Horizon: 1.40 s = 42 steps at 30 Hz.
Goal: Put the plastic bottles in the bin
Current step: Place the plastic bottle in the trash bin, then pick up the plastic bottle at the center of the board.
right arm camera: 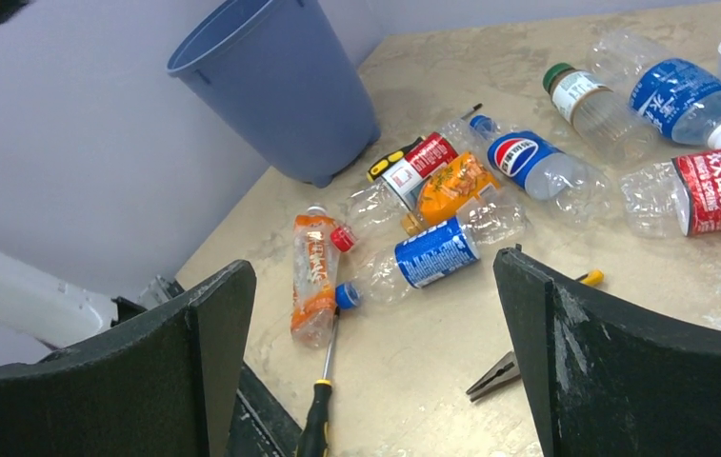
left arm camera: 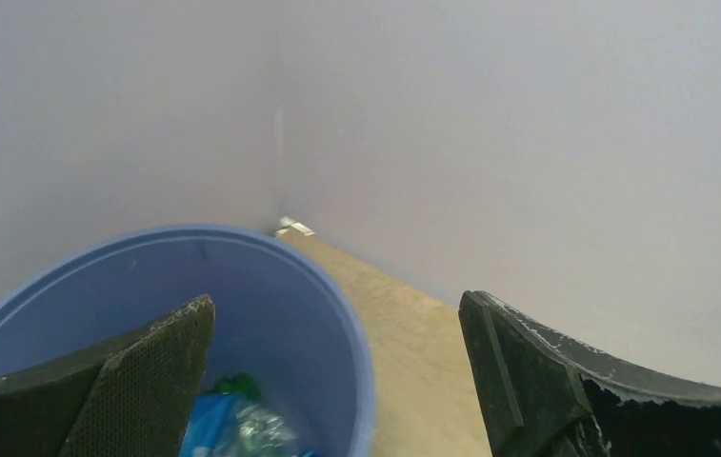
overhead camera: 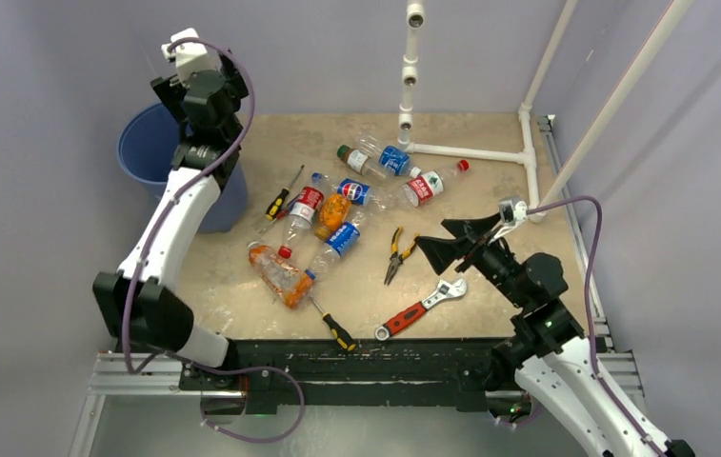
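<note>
Several bottles (overhead camera: 342, 238) mid-table, left claw (left arm camera: 335, 303) wide above bin (left arm camera: 270, 314) rim

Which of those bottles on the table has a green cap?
The clear white-labelled bottle lying at the far side, beside a blue-labelled bottle; the other visible caps are red, blue or white.

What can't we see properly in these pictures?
Top view: the left arm covers part of the bin, hiding what's inside.
Left wrist view: a finger of the left gripper and the bottom edge cut off the bottles inside; uncountable.
Right wrist view: a finger of the right gripper hides most of the pliers.
</note>
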Motion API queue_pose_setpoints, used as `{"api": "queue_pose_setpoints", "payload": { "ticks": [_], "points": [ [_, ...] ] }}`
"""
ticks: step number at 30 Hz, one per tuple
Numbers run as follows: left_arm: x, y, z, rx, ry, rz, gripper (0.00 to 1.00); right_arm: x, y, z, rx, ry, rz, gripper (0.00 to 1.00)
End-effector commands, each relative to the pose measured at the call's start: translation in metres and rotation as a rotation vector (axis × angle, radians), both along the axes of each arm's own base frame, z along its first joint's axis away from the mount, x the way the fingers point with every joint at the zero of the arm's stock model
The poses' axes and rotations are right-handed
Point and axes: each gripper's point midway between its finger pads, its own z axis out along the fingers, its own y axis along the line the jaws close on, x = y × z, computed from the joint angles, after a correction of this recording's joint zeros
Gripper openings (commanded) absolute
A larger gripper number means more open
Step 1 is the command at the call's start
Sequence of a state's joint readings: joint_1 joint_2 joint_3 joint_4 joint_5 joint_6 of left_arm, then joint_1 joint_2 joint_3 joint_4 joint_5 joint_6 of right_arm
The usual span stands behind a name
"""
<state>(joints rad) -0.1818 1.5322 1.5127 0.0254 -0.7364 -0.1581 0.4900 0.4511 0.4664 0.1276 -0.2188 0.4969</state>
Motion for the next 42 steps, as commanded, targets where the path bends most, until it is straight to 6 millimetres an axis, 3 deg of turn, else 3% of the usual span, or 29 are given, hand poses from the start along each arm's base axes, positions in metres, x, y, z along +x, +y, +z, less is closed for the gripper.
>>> {"api": "queue_pose_setpoints", "payload": {
  "ticks": [1, 4, 7, 10, 13, 18, 22, 27, 32, 42],
  "points": [
    [-0.059, -0.061, 0.089, -0.069, -0.172, -0.229, 0.99, 0.012, -0.007, 0.021, 0.053, 0.029, -0.07, 0.99],
    [-0.082, -0.13, 0.083, -0.086, -0.112, -0.495, 0.99, 0.027, -0.02, 0.014, 0.093, 0.085, -0.186, 0.99],
    [-0.102, -0.186, 0.043, -0.087, 0.024, -0.696, 0.99, 0.048, -0.035, -0.005, 0.085, 0.16, -0.321, 0.99],
    [-0.12, -0.225, -0.008, -0.091, 0.156, -0.9, 0.99, 0.072, -0.041, -0.037, 0.057, 0.276, -0.431, 0.99],
    [-0.137, -0.244, -0.053, -0.096, 0.255, -1.036, 0.99, 0.092, -0.045, -0.063, 0.085, 0.364, -0.515, 0.99],
    [-0.156, -0.246, -0.092, -0.11, 0.307, -1.098, 0.99, 0.121, -0.052, -0.084, 0.241, 0.414, -0.615, 0.97],
    [-0.162, -0.238, -0.109, -0.11, 0.296, -1.079, 0.99, 0.151, -0.056, -0.096, 0.251, 0.442, -0.701, 0.96],
    [-0.165, -0.238, -0.132, -0.151, 0.311, -1.073, 0.99, 0.193, -0.066, -0.125, 0.25, 0.531, -0.745, 0.96],
    [-0.166, -0.235, -0.126, -0.165, 0.289, -1.057, 0.99, 0.214, -0.071, -0.158, 0.258, 0.582, -0.742, 0.96],
    [-0.168, -0.23, -0.127, -0.167, 0.278, -1.038, 0.98, 0.248, -0.054, -0.198, 0.249, 0.638, -0.713, 0.93]
  ]
}}
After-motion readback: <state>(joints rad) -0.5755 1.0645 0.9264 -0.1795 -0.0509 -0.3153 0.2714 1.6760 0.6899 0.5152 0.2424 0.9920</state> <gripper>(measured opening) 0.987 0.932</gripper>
